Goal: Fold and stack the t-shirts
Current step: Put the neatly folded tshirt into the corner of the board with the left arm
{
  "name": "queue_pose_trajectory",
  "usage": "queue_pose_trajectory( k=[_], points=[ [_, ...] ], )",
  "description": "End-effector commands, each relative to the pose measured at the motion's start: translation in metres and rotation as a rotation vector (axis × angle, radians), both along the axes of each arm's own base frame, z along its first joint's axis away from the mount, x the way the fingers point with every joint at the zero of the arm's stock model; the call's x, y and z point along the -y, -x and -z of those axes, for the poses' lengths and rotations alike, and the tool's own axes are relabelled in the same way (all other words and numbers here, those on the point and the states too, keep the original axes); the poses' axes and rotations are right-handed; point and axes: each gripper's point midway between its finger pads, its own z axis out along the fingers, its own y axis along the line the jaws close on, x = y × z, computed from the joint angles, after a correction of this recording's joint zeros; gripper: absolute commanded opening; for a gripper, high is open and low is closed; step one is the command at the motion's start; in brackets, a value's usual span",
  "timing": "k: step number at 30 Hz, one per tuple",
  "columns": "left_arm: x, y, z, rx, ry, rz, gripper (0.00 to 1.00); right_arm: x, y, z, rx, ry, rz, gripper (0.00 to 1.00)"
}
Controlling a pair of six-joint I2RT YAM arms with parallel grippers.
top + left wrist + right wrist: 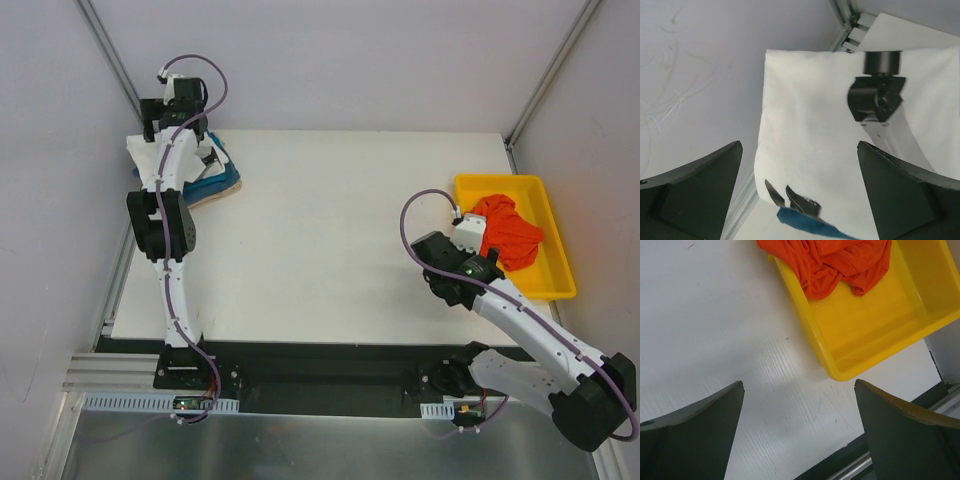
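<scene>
Yellow tray: landmark, at right edge of table.

Orange-red t-shirt: crumpled, lying inside tray, toward its far end.

Right gripper: jaws spread wide, nothing between; hovering over table just left of tray's near corner.

Stack of t-shirts: well apart from tray, across table at far left corner. White t-shirt with black print on top; teal-blue t-shirt showing at edge beneath.

Left gripper: above stack, far left of tray; jaws wide apart, holding nothing.

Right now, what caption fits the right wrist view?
Open right claw over the table, near a tray holding a crumpled orange shirt.
</scene>
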Motion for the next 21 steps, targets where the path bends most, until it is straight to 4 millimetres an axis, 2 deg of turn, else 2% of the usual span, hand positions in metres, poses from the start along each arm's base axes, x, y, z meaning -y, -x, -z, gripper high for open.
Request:
queue_pose_trajectory(
  k=[1, 2, 3, 4, 5, 6, 7, 8, 9, 10, 11, 12, 13, 14, 15, 16, 17, 18, 19, 21],
  points=[
    [0.054, 0.018, -0.087, 0.176, 0.021, 0.081, 0.99, -0.002, -0.002, -0.018, 0.053, -0.051, 0.009, 0.97],
    [0.074, 0.02, -0.081, 0.169, 0.034, 0.107, 0.99, -0.003, -0.002, -0.019, 0.065, -0.067, 0.005, 0.97],
    [0.082, 0.025, -0.081, 0.17, 0.046, 0.118, 0.99, -0.004, -0.001, -0.018, 0.066, -0.072, -0.004, 0.97],
    [0.093, 0.035, -0.095, 0.202, 0.065, 0.134, 0.99, -0.004, -0.002, -0.018, 0.069, -0.075, -0.014, 0.97],
    [0.113, 0.04, -0.076, 0.186, 0.12, 0.164, 0.99, -0.008, -0.002, -0.015, 0.071, -0.095, -0.026, 0.97],
    [0.123, 0.051, -0.089, 0.219, 0.162, 0.19, 0.99, -0.009, -0.002, -0.015, 0.071, -0.104, -0.03, 0.97],
    [0.135, 0.057, -0.086, 0.222, 0.214, 0.224, 0.99, -0.009, -0.001, -0.014, 0.068, -0.107, -0.035, 0.97],
    [0.145, 0.067, -0.067, 0.212, 0.291, 0.218, 0.99, -0.01, -0.001, -0.013, 0.066, -0.113, -0.04, 0.97],
    [0.166, 0.079, -0.079, 0.24, 0.39, 0.296, 0.99, -0.012, -0.001, -0.013, 0.066, -0.12, -0.048, 0.97],
    [0.175, 0.087, -0.076, 0.239, 0.447, 0.32, 0.99, -0.012, 0.0, -0.013, 0.06, -0.117, -0.056, 0.97],
    [0.183, 0.1, -0.056, 0.218, 0.527, 0.303, 0.99, -0.014, 0.0, -0.012, 0.057, -0.127, -0.066, 0.97],
    [0.197, 0.114, -0.066, 0.233, 0.612, 0.362, 0.99, -0.015, 0.001, -0.011, 0.052, -0.132, -0.073, 0.97],
    [0.203, 0.124, -0.061, 0.225, 0.658, 0.369, 0.99, -0.016, 0.001, -0.01, 0.052, -0.139, -0.077, 0.97],
    [0.209, 0.14, -0.038, 0.188, 0.723, 0.34, 0.99, -0.018, 0.002, -0.008, 0.049, -0.153, -0.084, 0.97],
    [0.214, 0.155, -0.046, 0.209, 0.776, 0.352, 0.99, -0.019, 0.002, -0.006, 0.049, -0.158, -0.088, 0.97],
    [0.217, 0.172, -0.02, 0.157, 0.81, 0.327, 0.99, -0.02, 0.002, -0.004, 0.049, -0.164, -0.093, 0.97],
    [0.221, 0.183, -0.014, 0.157, 0.858, 0.308, 0.99, -0.022, 0.003, -0.001, 0.036, -0.17, -0.105, 0.97],
    [0.224, 0.196, -0.016, 0.169, 0.882, 0.315, 0.99, -0.024, 0.003, -0.001, 0.038, -0.178, -0.113, 0.97],
    [0.226, 0.212, 0.01, 0.121, 0.895, 0.278, 0.99, -0.026, 0.002, -0.001, 0.042, -0.19, -0.124, 0.97],
    [0.23, 0.229, 0.018, 0.108, 0.888, 0.285, 0.99, -0.033, 0.001, 0.001, 0.038, -0.208, -0.169, 0.97]
  ],
)
